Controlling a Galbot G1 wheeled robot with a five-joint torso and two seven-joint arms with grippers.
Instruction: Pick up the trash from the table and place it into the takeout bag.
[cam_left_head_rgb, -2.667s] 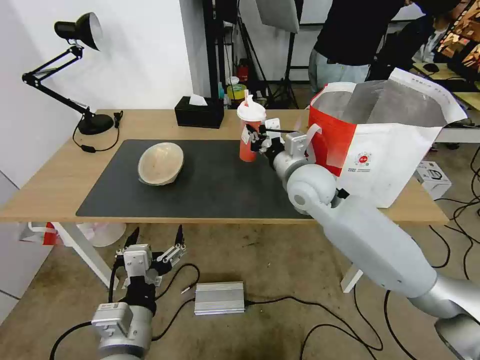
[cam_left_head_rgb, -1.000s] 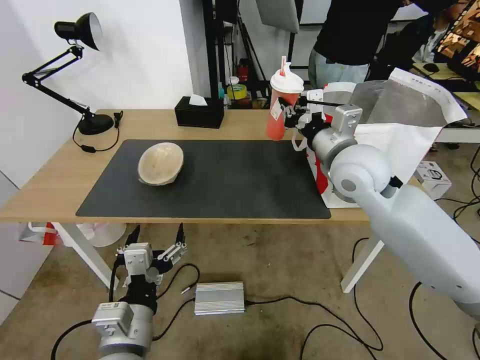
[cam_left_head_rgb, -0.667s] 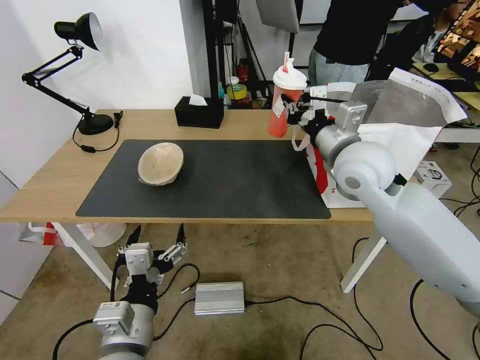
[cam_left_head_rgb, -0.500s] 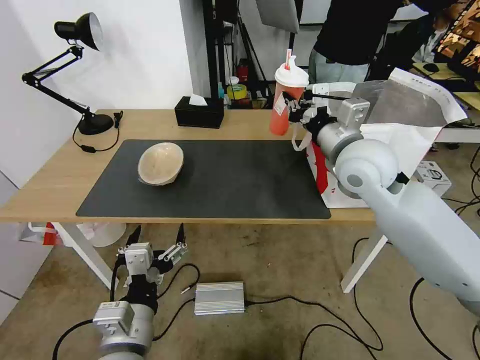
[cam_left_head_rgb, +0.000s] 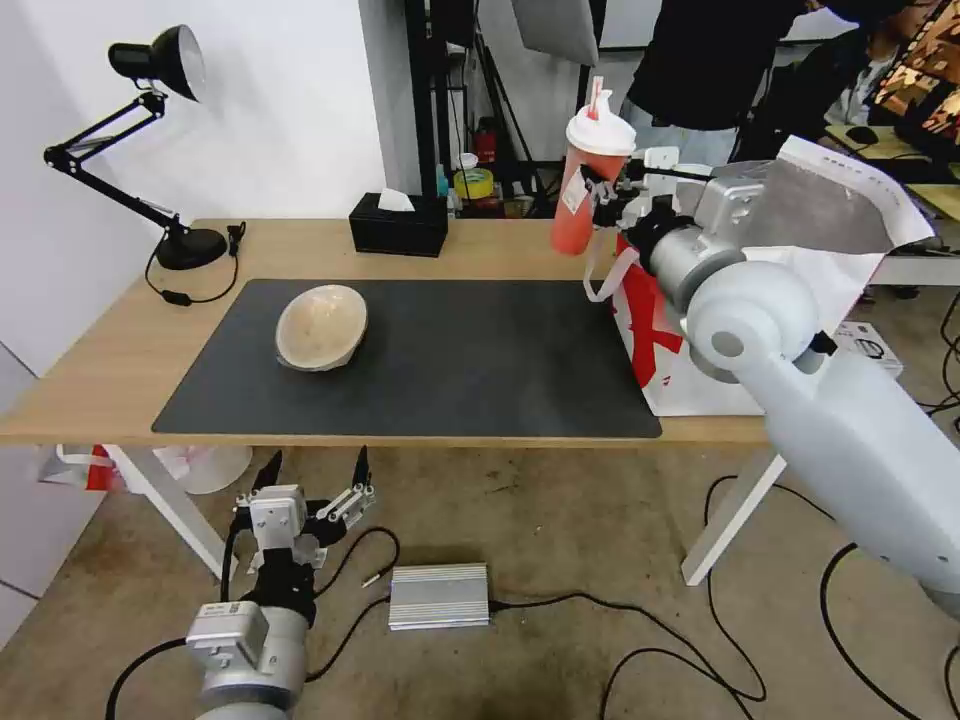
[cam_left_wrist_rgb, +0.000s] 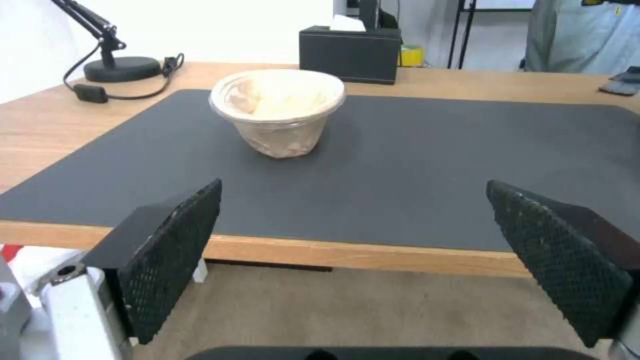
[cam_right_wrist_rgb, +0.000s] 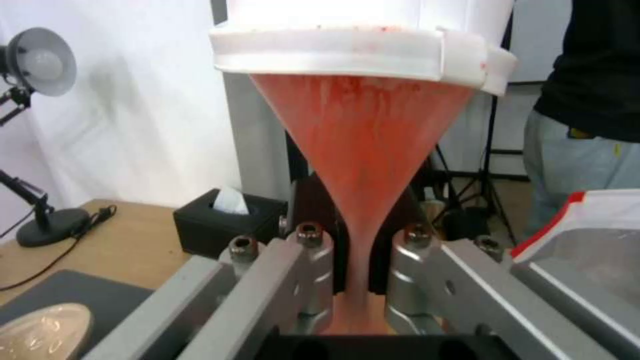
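Between my right gripper's fingers, clamped tight, sits the red plastic cup, aloft just beside the takeout bag's near rim.

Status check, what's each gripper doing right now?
Right gripper shut on red cup, raised beside takeout bag. Left gripper open, parked below table. Beige bowl on mat.

1. Your right arm is smooth light-grey shells joined by a rounded joint.
2. Your right gripper has silver metal finger links fastened with hex-socket screws.
3. Your left gripper has black fingers with diamond-textured pads.
4. A black cable runs along your left wrist.
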